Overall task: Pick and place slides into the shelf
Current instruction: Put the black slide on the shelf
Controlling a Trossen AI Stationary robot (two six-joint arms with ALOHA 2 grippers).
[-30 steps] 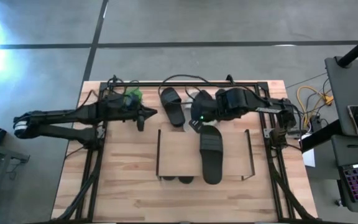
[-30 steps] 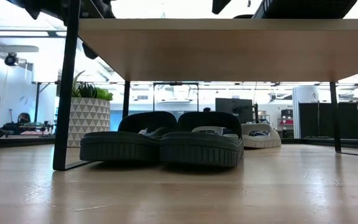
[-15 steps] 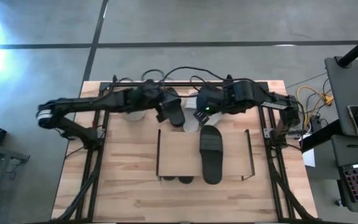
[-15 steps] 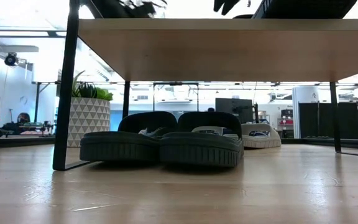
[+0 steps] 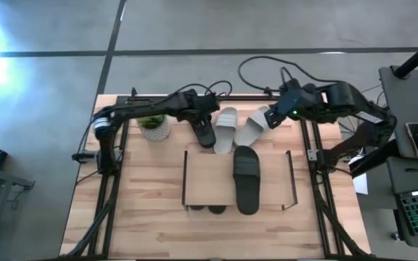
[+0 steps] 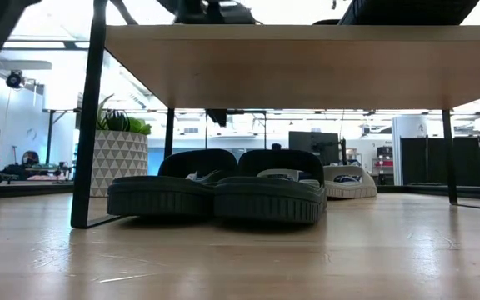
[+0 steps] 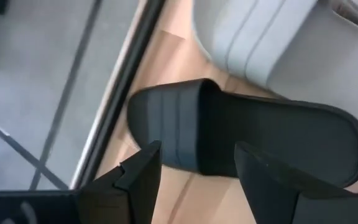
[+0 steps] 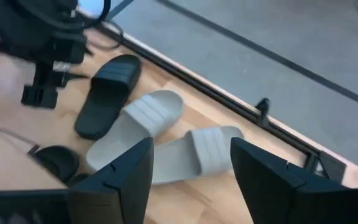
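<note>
The shelf [image 5: 202, 177] stands mid-table with one black slide [image 5: 246, 177] on its plank top. Two more black slides [image 6: 169, 190] [image 6: 269, 193] sit side by side under it on the table. Behind the shelf lie a black slide [image 5: 203, 127] and two light grey slides [image 5: 226, 129] [image 5: 256, 125], soles down. My left gripper [image 5: 207, 110] hovers open over the far end of that black slide [image 7: 229, 134], its fingers apart from the strap. My right gripper [image 5: 273, 118] is open above the right grey slide [image 8: 194, 152].
A small potted plant [image 5: 153, 125] in a white patterned pot stands at the far left, beside the left arm. Black rails [image 5: 216, 96] and cables run along the table's far edge. Bare wood lies left and right of the shelf.
My left gripper has swung from beside the plant toward the table's right, ending over the black slide behind the shelf. My right gripper has drawn back toward the far right corner, uncovering the two grey slides. No slide has moved.
</note>
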